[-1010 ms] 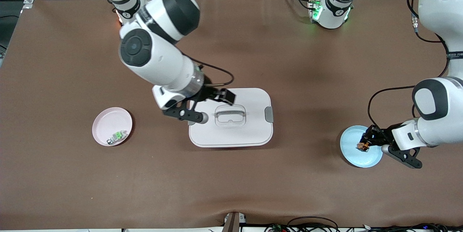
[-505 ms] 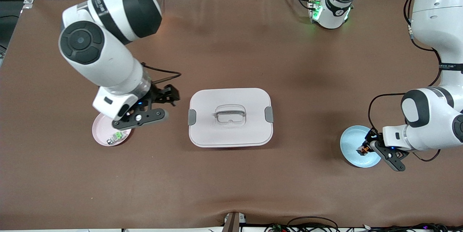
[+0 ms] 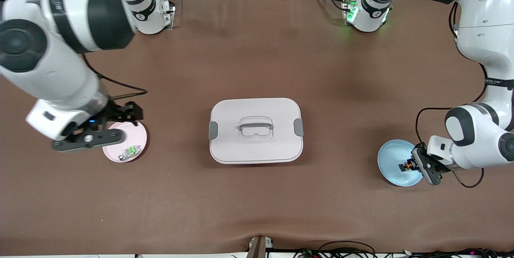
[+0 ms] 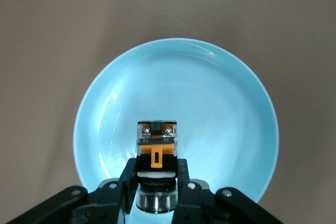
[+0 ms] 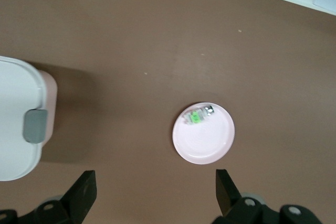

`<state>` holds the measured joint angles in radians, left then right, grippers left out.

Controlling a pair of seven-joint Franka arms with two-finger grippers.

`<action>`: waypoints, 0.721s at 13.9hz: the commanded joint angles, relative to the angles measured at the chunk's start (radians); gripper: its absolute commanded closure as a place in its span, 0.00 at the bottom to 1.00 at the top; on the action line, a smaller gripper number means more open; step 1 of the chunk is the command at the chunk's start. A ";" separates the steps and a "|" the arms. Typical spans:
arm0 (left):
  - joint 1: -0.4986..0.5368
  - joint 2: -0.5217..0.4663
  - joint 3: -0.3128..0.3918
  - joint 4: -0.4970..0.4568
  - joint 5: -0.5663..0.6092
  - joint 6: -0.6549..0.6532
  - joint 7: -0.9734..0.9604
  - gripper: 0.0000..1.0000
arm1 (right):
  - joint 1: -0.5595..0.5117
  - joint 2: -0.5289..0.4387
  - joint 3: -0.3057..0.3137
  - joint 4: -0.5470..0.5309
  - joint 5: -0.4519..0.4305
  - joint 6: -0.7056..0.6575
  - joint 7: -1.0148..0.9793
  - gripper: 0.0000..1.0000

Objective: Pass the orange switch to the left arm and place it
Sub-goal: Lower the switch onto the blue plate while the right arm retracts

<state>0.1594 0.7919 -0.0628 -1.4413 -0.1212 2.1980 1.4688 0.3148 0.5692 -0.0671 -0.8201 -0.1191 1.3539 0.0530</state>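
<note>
The orange switch [image 3: 406, 166] is black with an orange face and is gripped between my left gripper's [image 3: 410, 166] fingers over the blue plate [image 3: 390, 156]. In the left wrist view the switch [image 4: 157, 141] sits in that gripper [image 4: 156, 174], above the plate's [image 4: 220, 98] middle. My right gripper [image 3: 132, 112] is open and empty over the pink plate's [image 3: 136, 136] rim. The right wrist view shows its open fingers [image 5: 155, 184] apart, over bare mat. The white lidded box [image 3: 257, 149] stands mid-table between the two plates.
The pink plate [image 5: 207, 142] holds a small silver piece with a green part [image 3: 129, 152], which also shows in the right wrist view [image 5: 198, 115]. One clasped end of the box [image 5: 16, 119] also shows there. Brown mat surrounds the box. Both arm bases stand along the farthest table edge.
My right arm swung from over the box toward its own end of the table and is now over the pink plate. My left gripper turned a good way over the blue plate, still holding the switch.
</note>
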 commanded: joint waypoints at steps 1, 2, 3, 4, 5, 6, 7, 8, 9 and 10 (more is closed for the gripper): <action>-0.003 0.007 -0.006 0.010 0.009 0.009 0.079 1.00 | -0.075 -0.037 0.020 -0.024 -0.013 -0.032 -0.007 0.00; -0.003 0.007 -0.008 0.009 0.009 0.009 0.096 1.00 | -0.106 -0.038 0.020 -0.024 -0.007 -0.038 -0.008 0.00; -0.003 0.007 -0.009 0.009 0.009 0.009 0.120 1.00 | -0.137 -0.043 0.020 -0.024 -0.007 -0.042 -0.008 0.00; -0.003 0.007 -0.009 0.009 0.006 0.009 0.139 1.00 | -0.170 -0.043 0.021 -0.027 -0.004 -0.039 -0.007 0.00; -0.003 0.007 -0.009 0.007 0.006 0.009 0.148 1.00 | -0.196 -0.043 0.023 -0.028 0.007 -0.035 -0.007 0.00; -0.003 0.009 -0.011 0.003 0.009 0.011 0.181 1.00 | -0.221 -0.043 0.024 -0.030 0.031 -0.035 -0.005 0.00; -0.004 0.012 -0.012 0.002 0.002 0.011 0.227 1.00 | -0.239 -0.043 0.021 -0.031 0.057 -0.038 -0.007 0.00; -0.003 0.010 -0.012 -0.001 0.000 0.011 0.249 1.00 | -0.244 -0.043 0.021 -0.031 0.059 -0.038 -0.007 0.00; 0.000 0.007 -0.012 -0.016 0.000 0.011 0.268 1.00 | -0.247 -0.043 0.020 -0.033 0.059 -0.038 -0.005 0.00; 0.003 0.006 -0.014 -0.024 0.000 0.011 0.286 1.00 | -0.247 -0.043 0.018 -0.040 0.055 -0.039 -0.007 0.00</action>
<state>0.1555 0.8032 -0.0717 -1.4465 -0.1212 2.2036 1.7050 0.0739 0.5505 -0.0646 -0.8279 -0.0732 1.3186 0.0460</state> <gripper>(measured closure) 0.661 0.000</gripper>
